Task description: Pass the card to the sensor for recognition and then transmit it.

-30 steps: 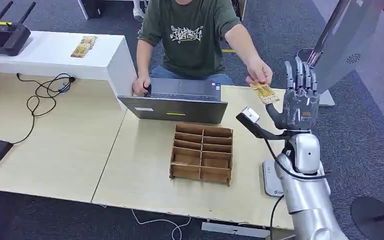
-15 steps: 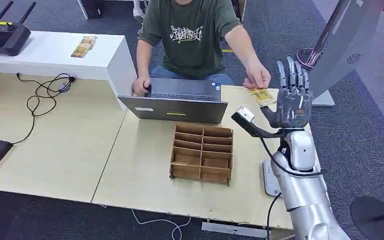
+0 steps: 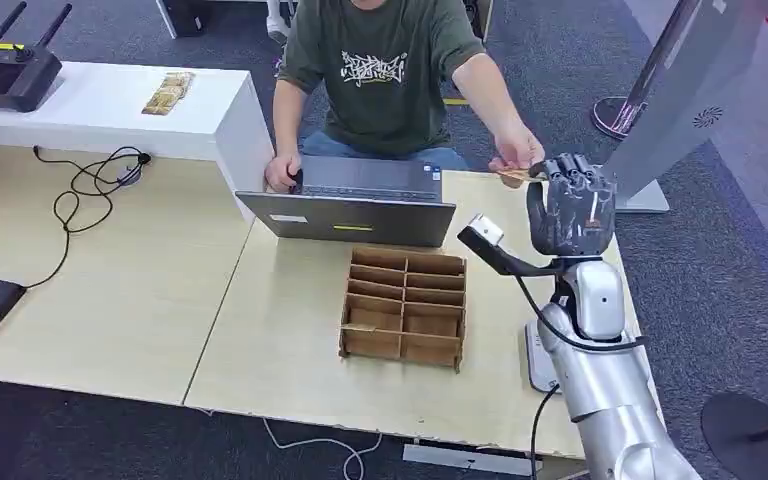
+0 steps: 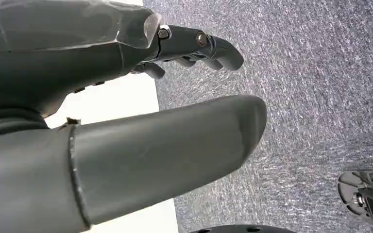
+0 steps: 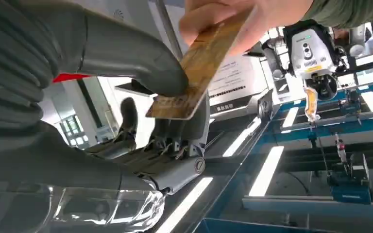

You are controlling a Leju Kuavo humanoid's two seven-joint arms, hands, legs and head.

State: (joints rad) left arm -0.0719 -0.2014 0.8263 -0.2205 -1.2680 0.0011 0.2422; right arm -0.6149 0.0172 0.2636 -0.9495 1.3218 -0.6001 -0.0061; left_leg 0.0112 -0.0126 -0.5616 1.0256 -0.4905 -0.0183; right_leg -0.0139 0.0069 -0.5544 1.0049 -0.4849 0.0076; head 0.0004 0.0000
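Note:
A yellowish patterned card point(image 3: 513, 176) is at the table's far right, still pinched by the seated person's hand point(image 3: 520, 152). My right hand point(image 3: 570, 205) is raised beside it with its fingers curled in around the card's near end. In the right wrist view my thumb point(image 5: 126, 53) presses the card point(image 5: 199, 68) against my fingers while the person's fingers point(image 5: 223, 19) hold its other end. A flat white sensor pad point(image 3: 538, 358) lies at the table's right edge, partly behind my arm. My left hand point(image 4: 126, 121) hangs over the carpet with its fingers apart, holding nothing.
A grey laptop point(image 3: 355, 205) stands in front of the person. A wooden divided box point(image 3: 405, 305) sits mid-table, left of my right arm. A white counter point(image 3: 110, 110) carries a card stack point(image 3: 167, 93) and a black controller point(image 3: 5, 65). Cables point(image 3: 95, 185) lie at left, and a grey kiosk point(image 3: 680, 90) stands at right.
My right hand's fingers, spread upright a second ago, have curled in and closed on the card. The hand has shifted slightly left toward the person's hand.

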